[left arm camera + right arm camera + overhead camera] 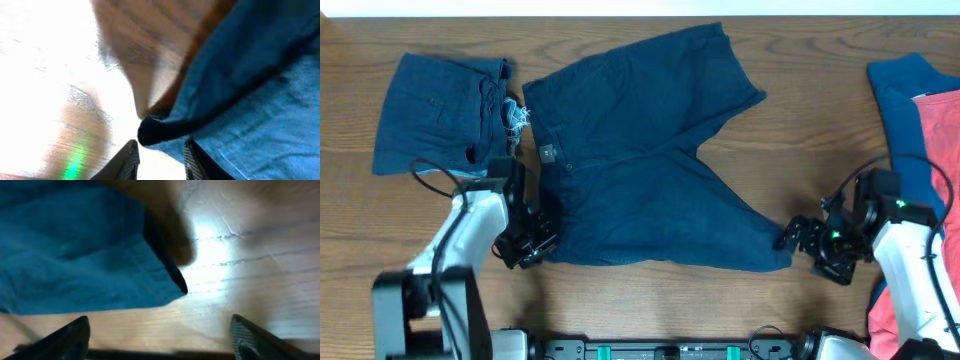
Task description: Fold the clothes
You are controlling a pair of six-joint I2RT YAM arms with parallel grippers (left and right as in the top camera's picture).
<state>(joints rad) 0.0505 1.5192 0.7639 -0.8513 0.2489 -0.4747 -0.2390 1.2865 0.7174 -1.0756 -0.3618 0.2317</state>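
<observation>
Flanking the navy shorts (640,170) on the near side, two grippers.
Left gripper (525,245): at the waistband's near corner, jaws narrowly parted, dark cloth corner at their tips; whether it is pinched cannot be told.
Right gripper (160,320): jaws spread wide, leg-hem corner just ahead, apart.
Shorts: flat mid-table (800,60), waistband left, legs splayed right.
Far left — folded frayed-hem denim (435,110).
Right edge — blue garment (905,95), coral-red piece (938,135) against it.

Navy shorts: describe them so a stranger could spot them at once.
On the wooden table, look to the middle, between a folded denim piece at left and a blue-and-coral heap at right. The navy shorts lie there, the only garment spread open, legs splayed, with a small waistband label.
</observation>
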